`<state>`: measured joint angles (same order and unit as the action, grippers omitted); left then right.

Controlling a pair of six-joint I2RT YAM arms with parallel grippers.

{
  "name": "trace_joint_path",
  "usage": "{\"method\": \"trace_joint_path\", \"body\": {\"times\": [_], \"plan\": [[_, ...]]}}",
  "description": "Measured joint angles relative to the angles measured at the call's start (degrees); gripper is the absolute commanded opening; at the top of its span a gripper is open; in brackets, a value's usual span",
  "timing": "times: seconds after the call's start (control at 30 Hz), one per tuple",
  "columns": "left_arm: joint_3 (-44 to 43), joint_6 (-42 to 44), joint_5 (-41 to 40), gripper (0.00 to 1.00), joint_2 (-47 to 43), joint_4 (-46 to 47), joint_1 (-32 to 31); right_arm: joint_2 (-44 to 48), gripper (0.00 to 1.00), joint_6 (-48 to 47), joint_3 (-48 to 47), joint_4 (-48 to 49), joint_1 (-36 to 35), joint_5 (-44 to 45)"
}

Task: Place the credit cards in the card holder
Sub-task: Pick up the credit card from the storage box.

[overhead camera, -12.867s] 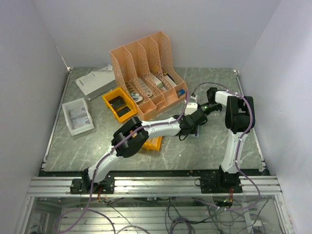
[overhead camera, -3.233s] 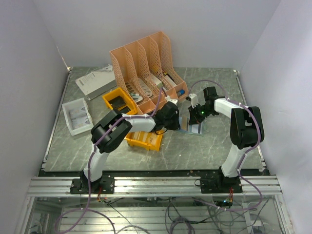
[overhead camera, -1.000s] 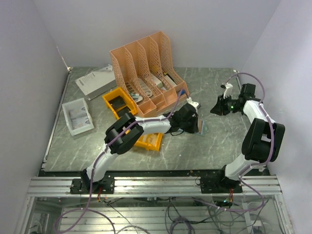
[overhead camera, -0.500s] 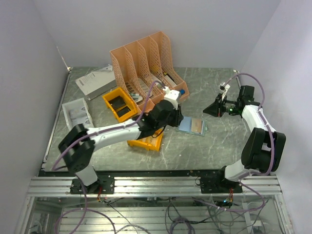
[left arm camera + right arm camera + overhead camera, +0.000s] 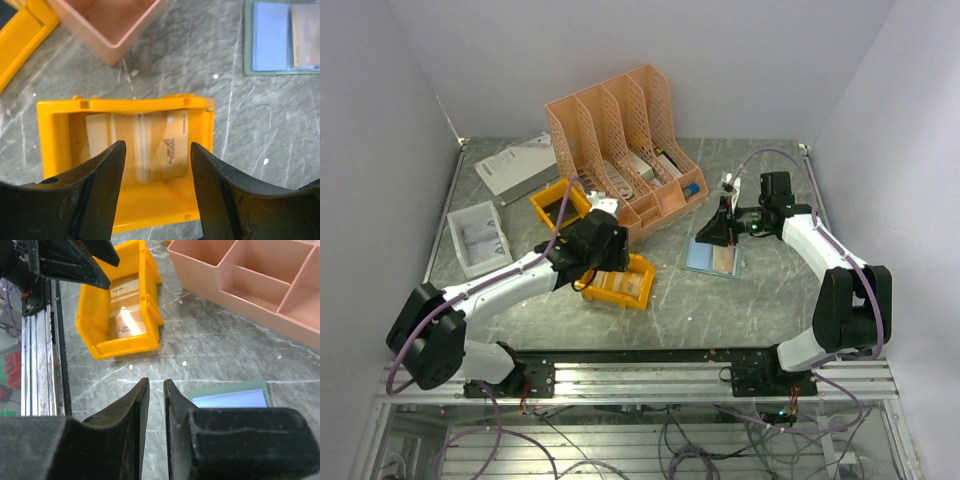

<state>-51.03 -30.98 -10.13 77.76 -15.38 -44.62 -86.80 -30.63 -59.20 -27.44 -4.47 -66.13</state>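
Left claw (image 5: 157, 149) gapes above credit cards (image 5: 172, 142), seemingly stacked, in yellow bin (image 5: 125, 104); right claw (image 5: 156, 384) barely ajar.

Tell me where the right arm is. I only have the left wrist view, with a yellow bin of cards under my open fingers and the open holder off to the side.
Observer: In the top view the right gripper hangs at the edge of the card holder nearest the pink file organizer.
Operator: Is it carrying a card?
Observer: No. Its own wrist view shows the jaws a narrow gap apart with nothing between them.
Operator: What lies further left, past the yellow bin?
Observer: A white tray sits near the left edge of the table.
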Motion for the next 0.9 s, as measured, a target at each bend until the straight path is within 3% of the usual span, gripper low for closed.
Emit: {"method": "trace_joint_path", "body": {"times": [0.17, 0.33, 0.9], "plan": [[3.65, -0.79, 6.36, 0.66, -1.27, 0.74, 4.35, -0.35, 0.19, 0.63, 0.0, 0.22, -0.81, 1.18], [4.02, -0.96, 11.67, 0.66, 2.6, 3.02, 4.81, -0.46, 0.19, 0.66, 0.0, 0.17, -0.85, 2.45], [4.02, -0.98, 18.29, 0.63, 11.89, 6.38, 4.85, -1.44, 0.19, 0.63, 0.0, 0.04, -0.85, 3.48]]}}
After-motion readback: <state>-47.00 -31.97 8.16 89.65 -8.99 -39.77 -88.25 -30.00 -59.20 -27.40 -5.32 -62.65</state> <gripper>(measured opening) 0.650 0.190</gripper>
